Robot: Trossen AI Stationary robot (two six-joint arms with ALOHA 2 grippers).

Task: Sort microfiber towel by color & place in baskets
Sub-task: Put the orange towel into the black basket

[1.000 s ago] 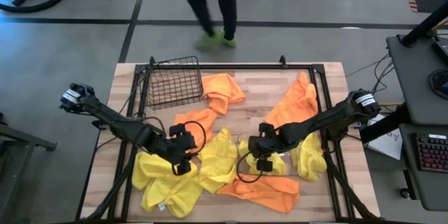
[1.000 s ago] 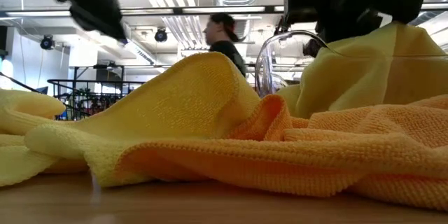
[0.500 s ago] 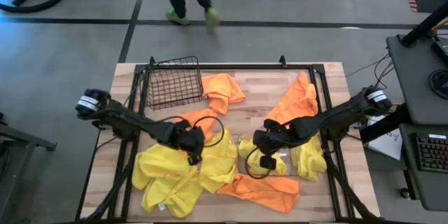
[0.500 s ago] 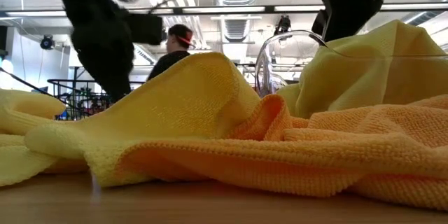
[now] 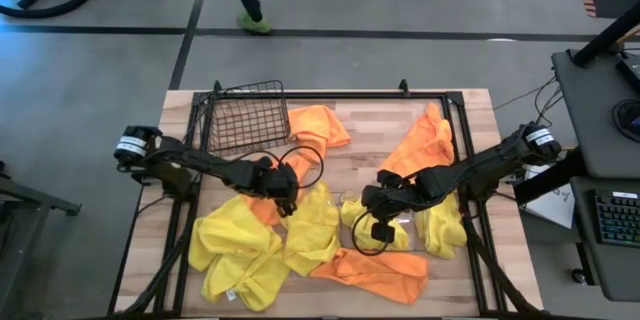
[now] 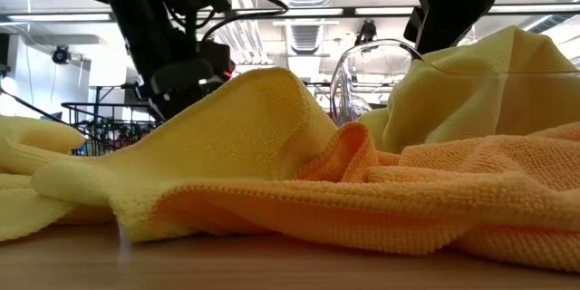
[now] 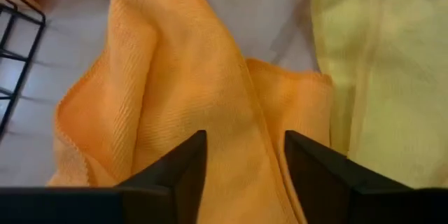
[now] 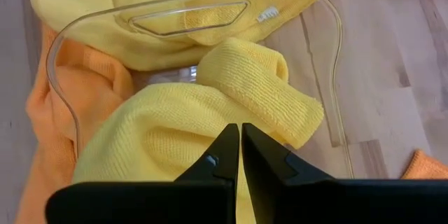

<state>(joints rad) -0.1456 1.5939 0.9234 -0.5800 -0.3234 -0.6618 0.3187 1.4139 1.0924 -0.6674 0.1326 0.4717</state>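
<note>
Orange and yellow microfiber towels lie spread over the table. My left gripper point(image 5: 284, 190) point(image 7: 245, 157) is open above a rumpled orange towel point(image 5: 272, 172) point(image 7: 182, 91) at the table's middle left, one finger over each side of a ridge in it. My right gripper point(image 5: 380, 226) point(image 8: 240, 131) is shut over a bunched yellow towel point(image 8: 210, 112) point(image 6: 489, 82) that lies in the clear plastic bin point(image 8: 66, 42) point(image 6: 362, 54). The bin rests on more towels. The dark wire basket point(image 5: 245, 115) stands at the far left. My right gripper's shut fingertips point down at the top of the yellow towel's bunch point(image 8: 231, 105) in the clear bin; whether they touch it I cannot tell. My left gripper touches nothing that shows.
Yellow towels point(image 5: 240, 255) heap at the near left, and one point(image 5: 445, 225) lies at the right. Orange towels lie by the basket point(image 5: 318, 128), at the far right point(image 5: 425, 145) and near the front edge point(image 5: 385, 275). Bare wood point(image 5: 365, 135) shows at the far middle. A person walks beyond the table.
My left gripper has moved from over the near-left yellow pile toward the far edge and a little right, and now stands over the orange towel, lower in the low view. My right gripper has drawn up a little above the bin. The person has walked leftward.
</note>
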